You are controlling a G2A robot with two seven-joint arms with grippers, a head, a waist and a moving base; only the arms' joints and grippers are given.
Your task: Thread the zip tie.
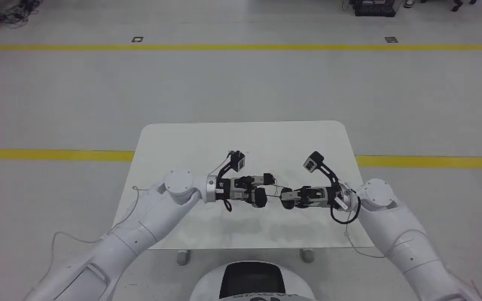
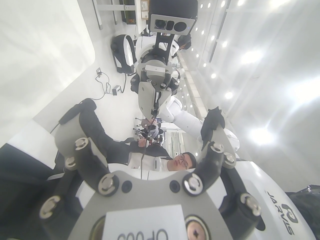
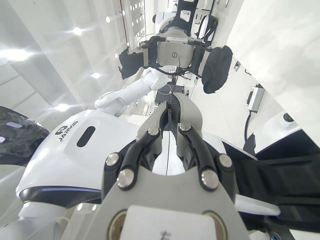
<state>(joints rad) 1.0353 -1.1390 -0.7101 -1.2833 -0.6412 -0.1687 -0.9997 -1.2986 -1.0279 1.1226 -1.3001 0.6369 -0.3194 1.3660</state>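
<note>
From above, the left gripper (image 1: pixel 263 188) and the right gripper (image 1: pixel 287 199) face each other tip to tip over the near half of the white table (image 1: pixel 166 143). Both are raised off its surface. The left gripper's fingers are spread wide. The right gripper's fingers are drawn together to a point just in front of that gap.

In the right wrist view, the right gripper (image 3: pixel 171 102) has its ribbed fingers pressed nearly flat together. They pinch the zip tie (image 3: pixel 171 95), a thin dark strap that sticks out a long way past the fingertips. Straight ahead of those tips is the left gripper (image 3: pixel 172 67), seen palm-on. Its two black-padded fingers stand far apart, one to either side of the strap's line, and the strap's free end is short of its palm. The strap reaches in between the pads.

In the left wrist view, the left gripper (image 2: pixel 150 108) is splayed wide with the strap reaching in between its fingers. Directly opposite its open gap, the right gripper (image 2: pixel 153 116) points its closed grey fingertips toward it. The strap at those tips runs into that gap.
</note>
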